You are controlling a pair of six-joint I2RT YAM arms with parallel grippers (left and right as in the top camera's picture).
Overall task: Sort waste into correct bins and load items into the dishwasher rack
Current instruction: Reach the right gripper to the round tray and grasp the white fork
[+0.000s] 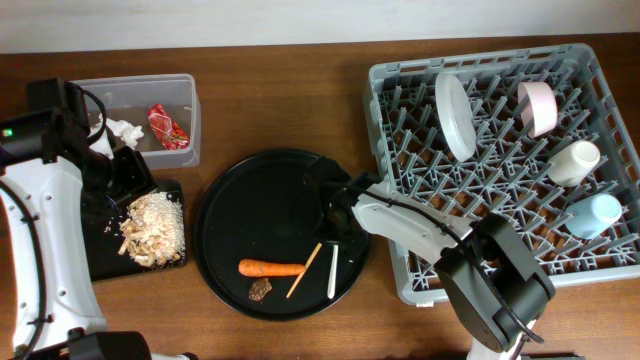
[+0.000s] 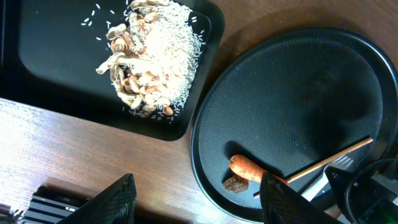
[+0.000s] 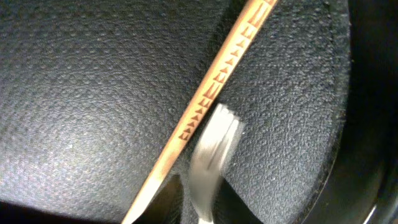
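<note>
Wooden chopstick (image 3: pixel 210 93) shows carved pattern only at right wrist; left jaws released, right jaws unclear.

Soft even light, faint shadows. Fork (image 3: pixel 211 149) blurred close by right gripper (image 3: pixel 199 208); chopstick (image 3: pixel 214 84) beside it sharp. Left gripper (image 2: pixel 196 200) dark, soft-edged; sheen on tray (image 2: pixel 298 87) beyond it

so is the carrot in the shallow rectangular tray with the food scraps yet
No, the carrot lies on the round black tray, close to the small brown lump.
</note>
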